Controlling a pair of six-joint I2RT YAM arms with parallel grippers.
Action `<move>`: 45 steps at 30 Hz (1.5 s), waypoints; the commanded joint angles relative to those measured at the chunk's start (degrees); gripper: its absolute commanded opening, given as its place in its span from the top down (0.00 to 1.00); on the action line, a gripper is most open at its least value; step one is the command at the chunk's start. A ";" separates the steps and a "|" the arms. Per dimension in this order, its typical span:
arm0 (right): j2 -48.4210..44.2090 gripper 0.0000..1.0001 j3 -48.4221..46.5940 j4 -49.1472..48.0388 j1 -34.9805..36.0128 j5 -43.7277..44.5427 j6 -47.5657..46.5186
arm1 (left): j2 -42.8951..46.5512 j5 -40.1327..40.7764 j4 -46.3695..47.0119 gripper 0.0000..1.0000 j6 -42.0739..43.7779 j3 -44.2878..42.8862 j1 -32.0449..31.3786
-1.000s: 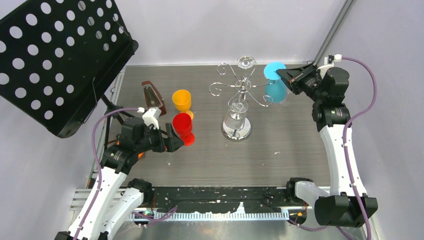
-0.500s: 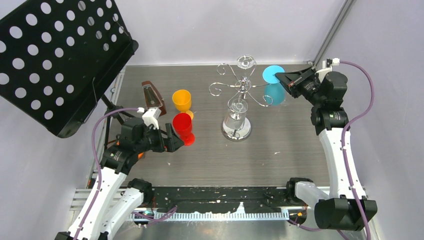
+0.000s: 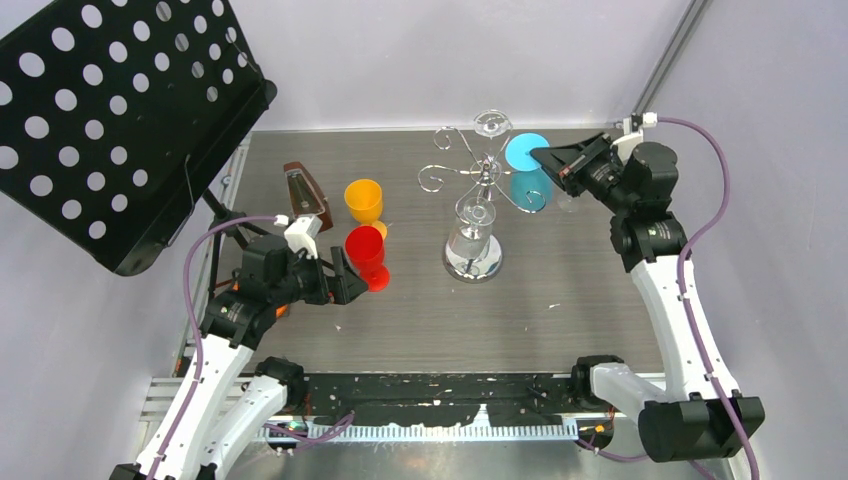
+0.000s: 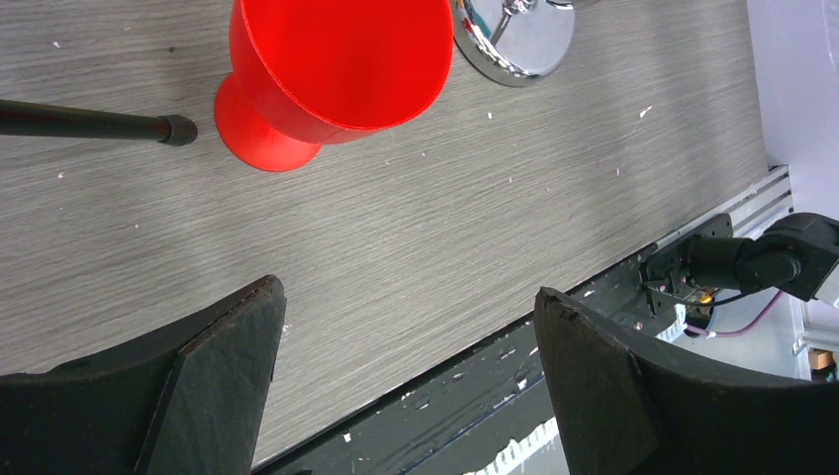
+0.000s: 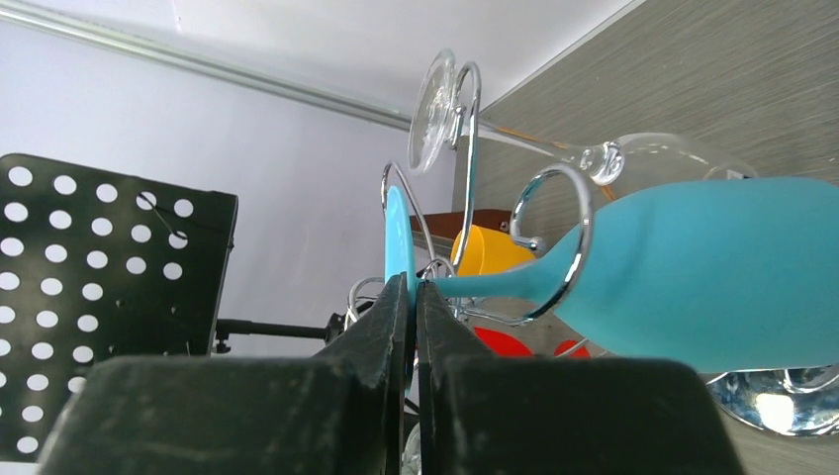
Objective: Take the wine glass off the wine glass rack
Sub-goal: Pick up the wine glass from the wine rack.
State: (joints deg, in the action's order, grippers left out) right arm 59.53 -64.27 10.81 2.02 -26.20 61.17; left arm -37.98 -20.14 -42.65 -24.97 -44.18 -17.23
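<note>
The turquoise wine glass (image 3: 527,186) hangs upside down at the right side of the wine glass rack (image 3: 486,176), bowl down and round foot up. In the right wrist view its stem lies inside the curl of one chrome scroll arm and its bowl (image 5: 712,277) fills the right of the frame. The right end effector (image 3: 543,156) has its two fingers (image 5: 381,327) pressed almost together on the rim of the glass's flat foot, pinching the thin disc edge-on. That arm reaches in from the near right corner of the counter (image 3: 580,290).

The rack stands on its round mirrored base near the middle of the counter. It also carries two clear wine glasses. One clear glass (image 3: 491,124) sits at the far side by the top loop, and another clear glass (image 3: 474,228) hangs over the base on the near side.

To the left of the rack, a red plastic goblet (image 3: 365,246) and an orange goblet (image 3: 363,198) stand upright, close to each other. A wooden metronome (image 3: 305,190) is just to the left of the orange goblet. A black perforated music stand (image 3: 100,120) leans over the left edge.

The left end effector (image 3: 349,281) is well above the counter, just beside the red goblet (image 4: 336,69). Its fingers are spread wide and hold nothing.
</note>
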 commanded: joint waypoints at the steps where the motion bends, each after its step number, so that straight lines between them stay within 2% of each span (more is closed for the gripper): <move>1: 1.25 0.94 -4.17 -2.31 2.02 2.30 -1.38 | 0.72 -0.43 2.20 0.07 0.90 0.03 0.27; 24: 10.29 0.94 -10.51 -3.17 2.64 7.09 -2.80 | 0.14 -0.17 2.15 0.07 0.98 0.06 0.27; 36: 6.66 0.94 -9.78 -3.27 0.46 13.39 -3.31 | -0.48 -0.18 2.17 0.07 1.02 0.05 0.27; 45: 1.26 0.94 -6.13 -3.69 -4.69 11.98 -3.99 | -0.66 -0.37 2.14 0.06 1.14 0.06 0.27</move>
State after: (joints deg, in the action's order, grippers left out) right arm 64.58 -71.88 10.55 -1.02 -14.63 58.57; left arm -38.68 -20.12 -42.65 -24.95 -44.18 -17.23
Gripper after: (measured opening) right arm 0.082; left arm 0.938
